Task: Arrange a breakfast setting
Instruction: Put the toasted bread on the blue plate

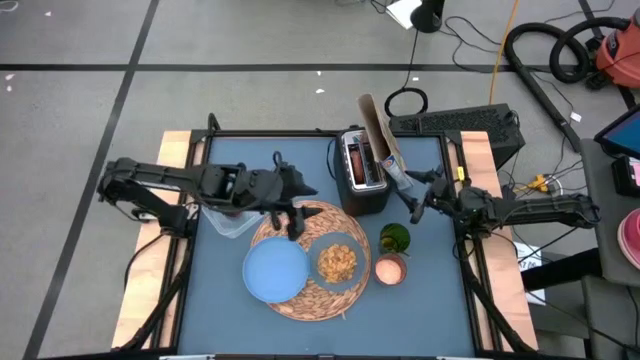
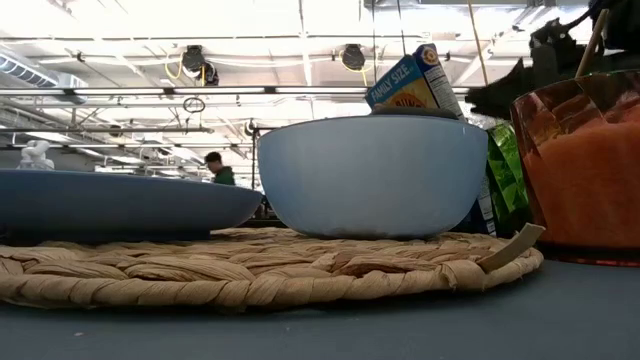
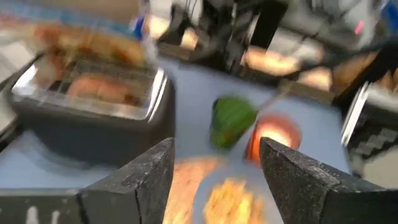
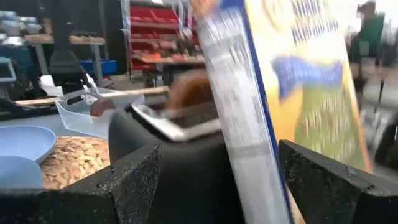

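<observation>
The straw mat point(image 1: 305, 268) already carries the blue plate point(image 1: 275, 272) and the bowl point(image 1: 338, 262) of cereal point(image 1: 337, 263), with the cup point(image 1: 390, 269) just beside it. The bagel point(image 3: 93, 87) sits in the toaster point(image 1: 364, 172), so fetching it looks like the step in hand. The left gripper point(image 1: 293, 224) hovers over the mat's rear edge, fingers spread and empty; next it likely must reach to the toaster slot. The right gripper point(image 4: 214, 180), also open and empty, waits beside the cereal box point(image 1: 380, 135).

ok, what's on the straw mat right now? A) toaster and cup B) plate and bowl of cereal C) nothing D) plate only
B: in the high view the light-blue plate and the bowl holding tan cereal both sit on the round woven mat; the toaster and cup stand off it.
</observation>
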